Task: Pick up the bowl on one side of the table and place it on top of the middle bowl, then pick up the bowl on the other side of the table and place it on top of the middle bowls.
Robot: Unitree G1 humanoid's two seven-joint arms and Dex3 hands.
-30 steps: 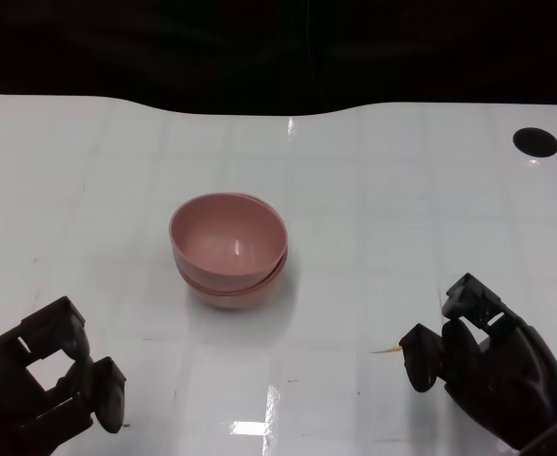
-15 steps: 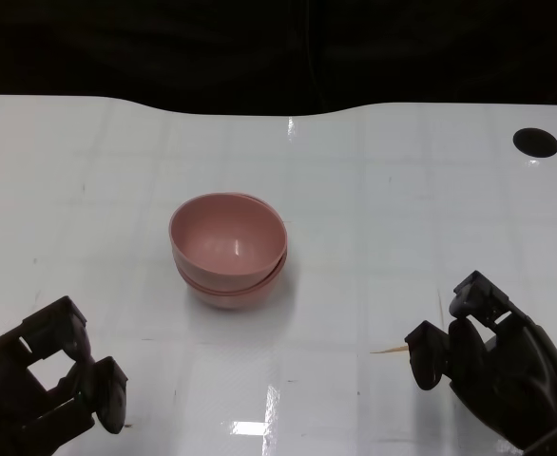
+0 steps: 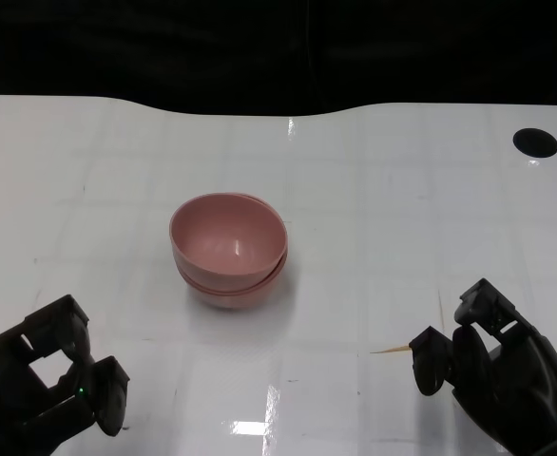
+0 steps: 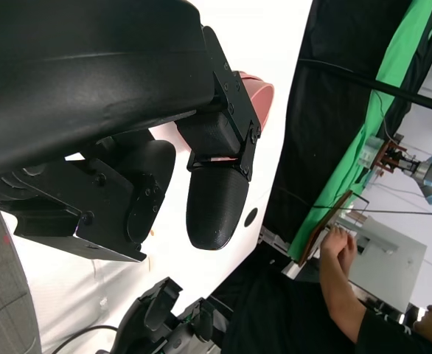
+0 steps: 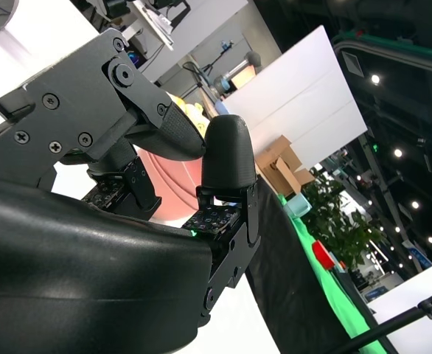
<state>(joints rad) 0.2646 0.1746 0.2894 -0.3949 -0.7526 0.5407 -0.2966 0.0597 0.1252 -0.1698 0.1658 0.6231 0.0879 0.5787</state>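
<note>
A stack of pink bowls [image 3: 229,249] stands nested near the middle of the white table [image 3: 374,218]; a pink edge of the stack [image 4: 260,92] shows past the fingers in the left wrist view, and part of it [image 5: 173,178] in the right wrist view. My left hand [image 3: 48,385] is held above the table at the near left, holding nothing, fingers partly curled and apart. My right hand [image 3: 492,370] sits at the near right, holding nothing, fingers apart. Both hands are well short of the stack.
A thin toothpick-like sliver [image 3: 389,351] lies on the table just left of my right hand. A dark round hole [image 3: 535,142] sits at the far right. The table's far edge meets a black backdrop. A person's hands [image 4: 339,247] show beyond the table.
My right hand has drawn back a little toward the near right edge. The left hand and the bowl stack have not moved.
</note>
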